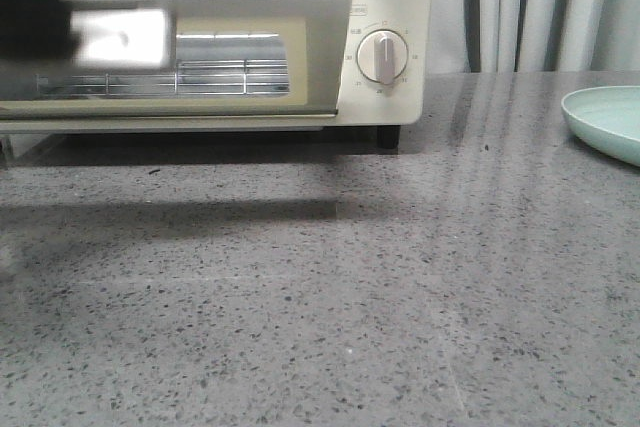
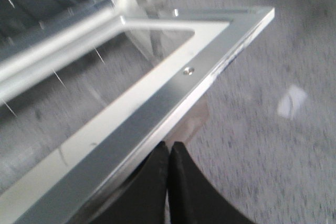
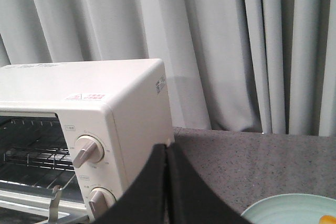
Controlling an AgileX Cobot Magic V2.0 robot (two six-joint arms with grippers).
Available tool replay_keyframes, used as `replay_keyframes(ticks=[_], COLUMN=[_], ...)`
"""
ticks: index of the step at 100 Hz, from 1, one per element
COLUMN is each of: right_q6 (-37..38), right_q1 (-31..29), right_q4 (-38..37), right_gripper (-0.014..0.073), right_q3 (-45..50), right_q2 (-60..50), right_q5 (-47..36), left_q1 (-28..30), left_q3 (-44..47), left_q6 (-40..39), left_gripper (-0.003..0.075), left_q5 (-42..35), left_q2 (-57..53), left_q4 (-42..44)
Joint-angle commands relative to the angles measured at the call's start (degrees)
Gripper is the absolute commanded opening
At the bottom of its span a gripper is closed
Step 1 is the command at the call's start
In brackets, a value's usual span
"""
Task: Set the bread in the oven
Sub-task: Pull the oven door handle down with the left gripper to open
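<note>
We see the toaster oven (image 1: 385, 37) with its glass door (image 1: 200, 47) partly lowered, wire rack (image 1: 215, 77) visible inside; our left gripper (image 2: 169, 150) has fingers pressed together just beside the door's metal edge; our right gripper (image 3: 166, 153), likewise closed, holds nothing; the bread (image 3: 327, 218) lies on the pale green plate (image 1: 605, 119), well apart from the oven.

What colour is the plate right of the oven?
Pale mint green plate, clearest in the front view, right of the cream oven.
</note>
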Motion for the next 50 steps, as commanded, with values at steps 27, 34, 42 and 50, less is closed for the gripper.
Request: replay_keyframes(ticks=[27,34,42,50], right_q6=[-0.6,-0.6,-0.6,-0.6], right_q1=[0.0,0.0,0.0,0.0], right_q4=[-0.5,-0.5,-0.5,-0.5], right_gripper=[-0.0069,-0.0069,-0.0069,-0.0069], right_q3=[-2.1,-2.1,-2.1,-2.1], right_q2=[0.4,0.4,0.4,0.4], right_q5=[-3.7,-4.2,-4.2,-4.2], left_q1=[0.2,0.2,0.2,0.2], left_q3=[4.0,4.5,4.6,4.7], left_q6=[-0.7,-0.7,-0.7,-0.7], left_gripper=[-0.0022,-0.0022,-0.0022,-0.0022], left_q5=[-7.8,-7.2,-6.3,-5.3], left_q2=[0.5,0.5,0.5,0.5], left_q4=[2.7,2.7,2.7,2.8])
